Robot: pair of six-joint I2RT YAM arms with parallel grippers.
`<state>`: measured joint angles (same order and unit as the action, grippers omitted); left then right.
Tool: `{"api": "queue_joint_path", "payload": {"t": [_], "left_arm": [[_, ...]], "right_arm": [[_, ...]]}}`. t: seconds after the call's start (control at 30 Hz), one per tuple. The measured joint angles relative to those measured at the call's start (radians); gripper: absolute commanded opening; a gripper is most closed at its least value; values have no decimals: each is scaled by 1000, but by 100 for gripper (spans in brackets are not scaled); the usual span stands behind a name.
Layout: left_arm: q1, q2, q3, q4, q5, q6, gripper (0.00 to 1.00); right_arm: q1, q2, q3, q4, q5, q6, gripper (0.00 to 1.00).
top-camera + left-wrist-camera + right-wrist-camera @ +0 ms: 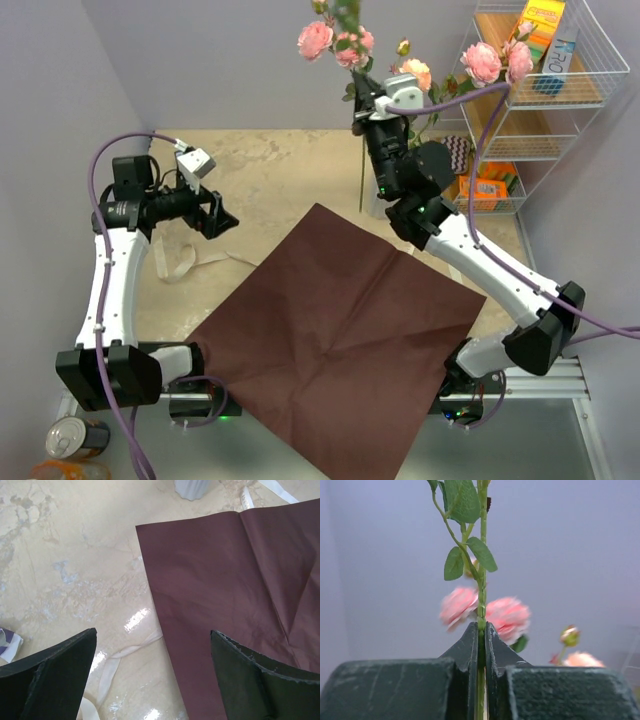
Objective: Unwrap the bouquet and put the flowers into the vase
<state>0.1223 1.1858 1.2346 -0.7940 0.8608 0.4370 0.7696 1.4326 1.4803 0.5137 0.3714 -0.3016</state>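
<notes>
Right gripper (481,630): jaws pressed together on one thin green stem (481,595), held upright. The other flowers (335,42), pink and peach roses with green leaves, already stand in the vase at the table's far side, clear of the dark maroon paper sheet (340,330), which lies flat.

Left gripper (153,631): spread wide, holding nothing, over the beige marbled table (60,570) beside the paper's edge and a beige ribbon (112,662).

White ribbed ceramic vase (192,487): only its base shows, at the top edge of the left wrist view.

Risks:
- The slim stem may swivel or slide in the pinch.
- The stem end may miss the vase mouth or nudge it over.
</notes>
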Motion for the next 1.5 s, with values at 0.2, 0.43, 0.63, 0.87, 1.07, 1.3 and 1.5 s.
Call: {"api": "queue_joint_path", "payload": {"t": [0.2,0.43,0.63,0.87,1.07,1.3,1.5], "left_arm": [[0,21,-2,2,-7,1,99],[0,18,-5,-3,-15,35,99],[0,16,-5,-9,-22,68,100],[0,19,-6,-23,-27,98,99],[0,29,-6,-54,-29,115,100],[0,30,-6,-72,-32,141,99],[0,30,-6,-91,-35,155,99]], "right_arm": [[-14,55,-20,478,187,-282,0],[-97,196,80,718,240,-483,0],[-131,218,80,757,239,-531,0],[-143,238,78,790,219,-539,0],[-161,306,78,788,209,-546,0],[-181,346,78,782,213,-546,0],[-188,349,77,785,220,-545,0]]}}
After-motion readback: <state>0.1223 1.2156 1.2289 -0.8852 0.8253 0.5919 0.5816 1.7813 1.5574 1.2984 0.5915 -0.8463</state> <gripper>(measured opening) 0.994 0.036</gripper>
